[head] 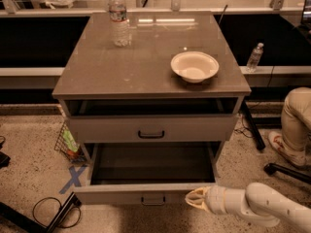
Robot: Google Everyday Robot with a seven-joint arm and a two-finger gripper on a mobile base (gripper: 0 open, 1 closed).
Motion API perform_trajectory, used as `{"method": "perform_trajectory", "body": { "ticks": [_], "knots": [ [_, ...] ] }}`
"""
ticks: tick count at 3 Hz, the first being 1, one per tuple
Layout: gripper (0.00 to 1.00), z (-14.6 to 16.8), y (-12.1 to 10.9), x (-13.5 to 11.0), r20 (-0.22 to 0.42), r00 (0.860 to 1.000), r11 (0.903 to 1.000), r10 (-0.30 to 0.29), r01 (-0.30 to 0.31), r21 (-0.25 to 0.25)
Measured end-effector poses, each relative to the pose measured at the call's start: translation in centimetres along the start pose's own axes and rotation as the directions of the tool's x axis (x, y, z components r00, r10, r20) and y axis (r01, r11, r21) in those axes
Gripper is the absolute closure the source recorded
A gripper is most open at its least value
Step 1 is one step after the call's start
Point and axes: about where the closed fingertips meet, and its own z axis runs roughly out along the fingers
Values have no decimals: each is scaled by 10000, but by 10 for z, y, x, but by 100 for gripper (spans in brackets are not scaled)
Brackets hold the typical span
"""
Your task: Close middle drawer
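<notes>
The middle drawer (121, 193) is the wide grey one pulled far out at the bottom of the cabinet, its inside empty, with a small black bar handle (153, 199) on its flat front. My gripper (193, 199) comes in from the lower right on a white arm. Its fingers are together and its tip is against the drawer front, just right of the handle. The uppermost drawer (151, 128) sits just under the tabletop, pulled out a little. The lowest drawer is hidden.
A water bottle (119, 18) and a white bowl (194, 66) stand on the tabletop (121, 67). A seated person's leg (295, 123) and a chair base are at the right. A wire basket (68, 144), blue floor tape and a cable lie at the left.
</notes>
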Motion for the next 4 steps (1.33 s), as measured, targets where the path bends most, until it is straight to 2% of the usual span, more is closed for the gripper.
{"method": "perform_trajectory", "body": {
  "ticks": [1, 2, 3, 4],
  "knots": [
    [100, 9, -11, -3, 55, 9999, 9999, -104, 104, 21],
    [100, 28, -53, -9, 133, 9988, 9986, -481, 478, 247],
    [100, 27, -55, -9, 128, 9987, 9984, -490, 486, 284],
    [100, 34, -67, -5, 114, 9984, 9976, -548, 543, 431]
  ]
}}
